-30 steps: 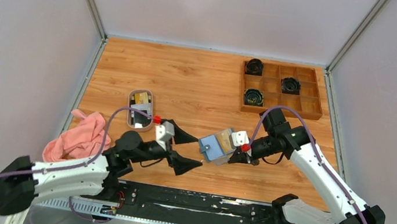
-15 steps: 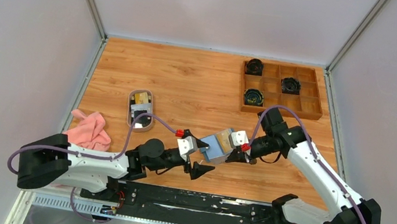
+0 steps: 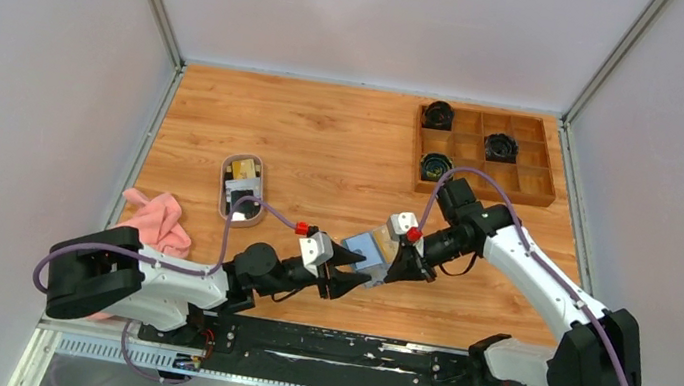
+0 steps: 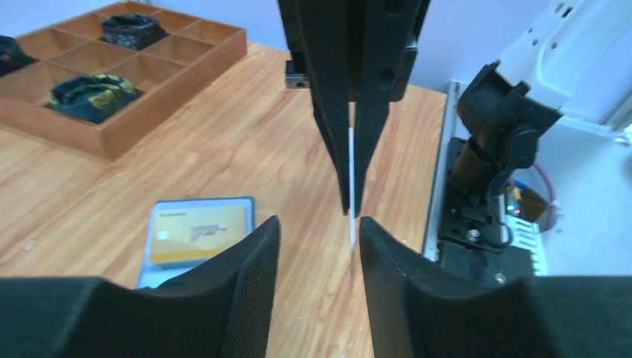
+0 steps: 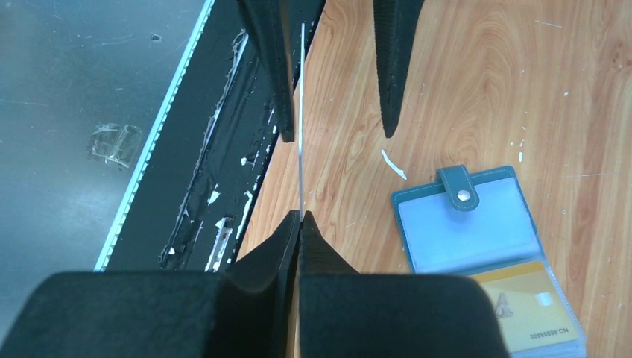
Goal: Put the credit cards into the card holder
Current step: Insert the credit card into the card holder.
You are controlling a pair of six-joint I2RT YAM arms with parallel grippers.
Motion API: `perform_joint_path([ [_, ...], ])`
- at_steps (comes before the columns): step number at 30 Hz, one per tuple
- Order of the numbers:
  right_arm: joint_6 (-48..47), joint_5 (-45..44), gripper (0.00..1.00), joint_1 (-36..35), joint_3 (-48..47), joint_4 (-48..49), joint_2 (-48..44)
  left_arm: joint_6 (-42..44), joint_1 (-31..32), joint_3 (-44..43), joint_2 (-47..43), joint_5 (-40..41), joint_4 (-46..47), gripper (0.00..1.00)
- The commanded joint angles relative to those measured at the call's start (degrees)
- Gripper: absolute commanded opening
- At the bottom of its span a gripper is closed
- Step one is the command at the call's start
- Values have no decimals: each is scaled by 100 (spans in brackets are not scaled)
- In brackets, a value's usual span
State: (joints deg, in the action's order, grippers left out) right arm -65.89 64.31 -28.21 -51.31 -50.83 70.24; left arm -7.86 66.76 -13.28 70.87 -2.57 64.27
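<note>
Right wrist: we saw one yellow card pocketed in wallet; right gripper pinched second card, left gripper closing around it.

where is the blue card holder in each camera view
top external: card holder mid-picture, just left of the right arm's fingers.
left wrist: card holder lower left, lying open, partly hidden by this camera's own finger.
right wrist: card holder lower right, open, snap tab uppermost.
shared landmark: the right gripper, shut on a credit card held edge-on, shows in all three views.
</note>
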Motion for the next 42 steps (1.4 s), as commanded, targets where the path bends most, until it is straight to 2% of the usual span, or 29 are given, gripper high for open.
perform_joint_path([
  [1, 159, 201, 0, 70, -228, -285, 174, -85, 32, -30, -47, -143, 150, 41],
  [2, 219, 170, 0, 70, -256, -286, 201, -117, 30, -46, -38, -249, 123, 31],
  [4, 295, 144, 0, 70, -295, -287, 232, -327, -41, -60, -4, -413, 89, 4],
  [5, 322, 143, 0, 70, -304, -280, 236, -515, -120, -49, 22, -511, 122, 0],
  [6, 355, 138, 0, 70, -313, -280, 241, -740, -206, -13, 48, -590, 231, 0],
  [7, 402, 137, 5, 77, -324, -274, 246, -1011, -313, 36, 74, -618, 382, 0],
  [8, 500, 131, 19, 81, -349, -259, 251, -1324, -419, 100, 114, -634, 568, 0],
  [9, 606, 139, 29, 79, -364, -241, 248, -1568, -501, 159, 183, -685, 829, 0],
  [12, 946, 315, 51, 123, -399, -149, 216, -2072, -576, 236, 453, -725, 1548, 0],
  [13, 1126, 410, 55, 165, -396, -85, 206, -2212, -580, 209, 536, -735, 1641, 0],
  [15, 1530, 611, 58, 262, -405, 89, 210, -2374, -590, 172, 711, -680, 1756, 0],
  [20, 2962, 1206, 57, 707, -302, 997, 249, -2778, -636, 170, 1042, -579, 2293, 0],
  [23, 3825, 1605, 53, 994, -146, 1674, 226, -2989, -675, 50, 1215, -668, 2296, 0],
  [28, 4819, 2000, 45, 1013, 136, 2636, 162, -3209, -691, -148, 1579, -813, 2309, 0],
  [32, 5029, 2001, 39, 975, 209, 2823, 240, -3278, -695, -225, 1671, -817, 2311, 0],
  [36, 5033, 1926, 29, 944, 198, 2824, 282, -3309, -700, -228, 1692, -797, 2312, 0],
  [42, 4925, 1776, 28, 891, 218, 2791, 232, -3403, -704, -245, 1718, -809, 2314, 0],
])
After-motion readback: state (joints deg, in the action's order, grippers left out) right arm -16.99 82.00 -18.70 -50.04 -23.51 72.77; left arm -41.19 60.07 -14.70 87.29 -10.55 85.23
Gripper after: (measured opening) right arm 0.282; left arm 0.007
